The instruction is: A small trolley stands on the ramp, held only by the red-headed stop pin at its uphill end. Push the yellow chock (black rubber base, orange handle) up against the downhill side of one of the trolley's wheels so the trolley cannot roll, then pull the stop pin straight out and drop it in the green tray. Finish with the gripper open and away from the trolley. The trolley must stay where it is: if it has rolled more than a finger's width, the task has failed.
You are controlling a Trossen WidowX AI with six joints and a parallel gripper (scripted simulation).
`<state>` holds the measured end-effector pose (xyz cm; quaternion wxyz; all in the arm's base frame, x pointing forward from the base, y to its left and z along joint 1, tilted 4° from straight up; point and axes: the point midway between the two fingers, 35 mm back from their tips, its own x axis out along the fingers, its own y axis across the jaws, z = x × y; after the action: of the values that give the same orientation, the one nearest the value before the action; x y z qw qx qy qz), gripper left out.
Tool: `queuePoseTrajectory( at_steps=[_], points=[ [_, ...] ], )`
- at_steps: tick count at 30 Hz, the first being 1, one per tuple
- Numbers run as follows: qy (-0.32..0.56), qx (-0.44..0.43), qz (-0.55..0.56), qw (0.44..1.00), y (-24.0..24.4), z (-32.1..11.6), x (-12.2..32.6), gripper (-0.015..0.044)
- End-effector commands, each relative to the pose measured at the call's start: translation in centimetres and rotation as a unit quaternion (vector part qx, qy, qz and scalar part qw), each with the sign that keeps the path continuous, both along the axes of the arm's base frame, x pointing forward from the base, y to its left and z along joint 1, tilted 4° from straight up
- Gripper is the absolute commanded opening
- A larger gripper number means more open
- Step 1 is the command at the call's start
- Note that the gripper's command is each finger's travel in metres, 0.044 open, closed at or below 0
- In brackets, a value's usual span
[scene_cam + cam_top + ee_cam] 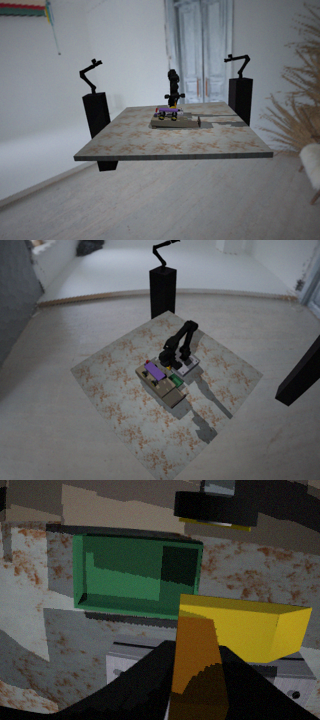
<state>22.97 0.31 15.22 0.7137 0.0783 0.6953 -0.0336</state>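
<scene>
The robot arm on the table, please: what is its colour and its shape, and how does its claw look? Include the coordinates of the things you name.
The robot arm point(189, 326) point(173, 77) is matte black all over, with chunky, angular segments and thick rounded joints. Its claw point(194, 654) has black fingers that taper towards the tips. I can make out no markings or cables.

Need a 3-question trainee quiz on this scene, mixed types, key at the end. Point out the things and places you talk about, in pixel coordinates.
1. Multiple choice: what is the gripper point(169, 366) point(173, 104) point(194, 654) holding? a) the stop pin b) the chock's handle c) the green tray
2. True or false: the red-headed stop pin point(147, 361) point(156, 110) is in the green tray point(176, 380) point(122, 582).
3. Fill in: the trolley point(154, 371) point(168, 110) on the ramp point(168, 388) point(165, 123) has a flat top coloured ____.

Key: 1 b; 2 false; 3 purple
</scene>
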Motion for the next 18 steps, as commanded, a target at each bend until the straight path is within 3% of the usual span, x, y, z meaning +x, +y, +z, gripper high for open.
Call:
queuePoseTrajectory(
  at_steps=[1, 18],
  points=[
    [0.000, 0.004, -0.001, 1.000, 1.5, 0.0, 0.6, 0.0000],
    [-0.001, 0.007, -0.001, 1.000, 7.6, 0.1, 3.0, 0.0000]
  ],
)
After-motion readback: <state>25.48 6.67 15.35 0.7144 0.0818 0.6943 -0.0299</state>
